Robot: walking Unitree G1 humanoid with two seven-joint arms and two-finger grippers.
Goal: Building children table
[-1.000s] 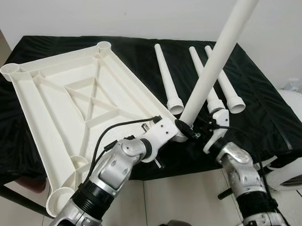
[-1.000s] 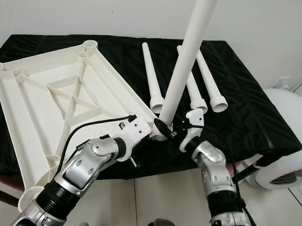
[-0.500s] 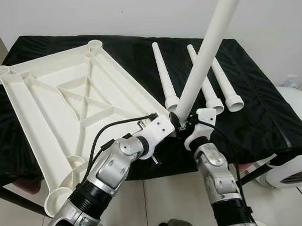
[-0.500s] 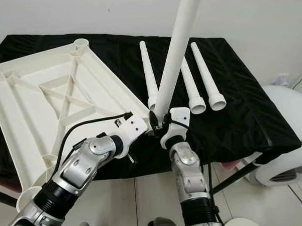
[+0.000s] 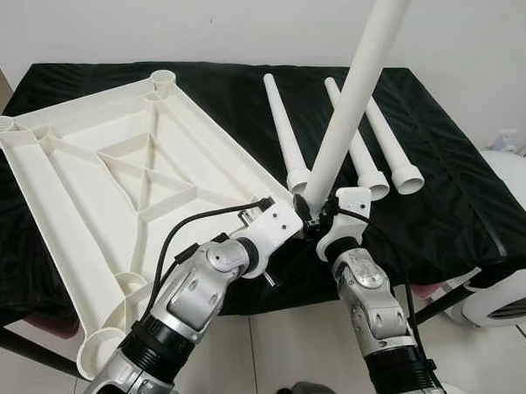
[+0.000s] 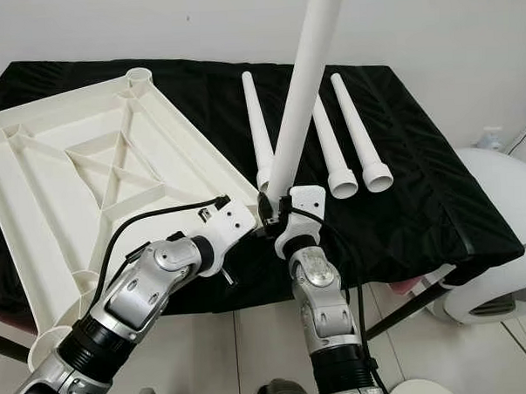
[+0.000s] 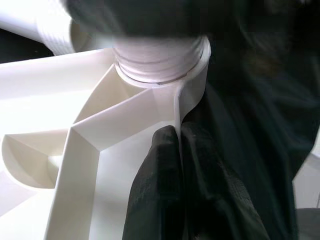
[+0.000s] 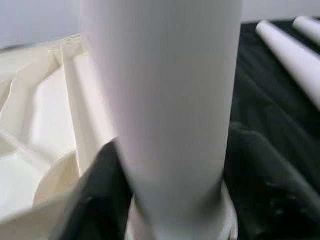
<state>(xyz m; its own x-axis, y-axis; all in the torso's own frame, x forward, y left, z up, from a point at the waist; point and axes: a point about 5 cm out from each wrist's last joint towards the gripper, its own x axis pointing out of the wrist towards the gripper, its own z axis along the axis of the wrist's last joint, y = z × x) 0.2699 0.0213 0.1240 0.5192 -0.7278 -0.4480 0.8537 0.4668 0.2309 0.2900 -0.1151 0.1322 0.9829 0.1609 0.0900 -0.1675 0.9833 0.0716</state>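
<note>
The white tabletop point(image 5: 113, 169) lies upside down on the black cloth, ribs facing up. A white leg point(image 5: 355, 97) stands tilted, its threaded base point(image 7: 160, 60) seated in the socket at the tabletop's near right corner. My left gripper point(image 5: 300, 216) is shut on the tabletop's rim wall point(image 7: 177, 115) just beside that socket; its fingers point(image 7: 165, 185) pinch the wall. My right gripper point(image 5: 322, 222) is shut on the leg point(image 8: 165, 100) low down, with a finger point(image 8: 100, 200) on either side. Three more legs point(image 5: 282, 126) lie side by side on the cloth beyond.
The black-draped table point(image 5: 472, 196) ends close in front of me, with tiled floor point(image 5: 279, 353) below. A round white appliance point(image 5: 520, 282) stands at the right, by the table's corner. A white wall runs behind the table.
My right forearm has swung in to the left under the leg, and the leg now stands a little steeper. The left gripper has kept its hold on the rim. The camera shifted slightly.
</note>
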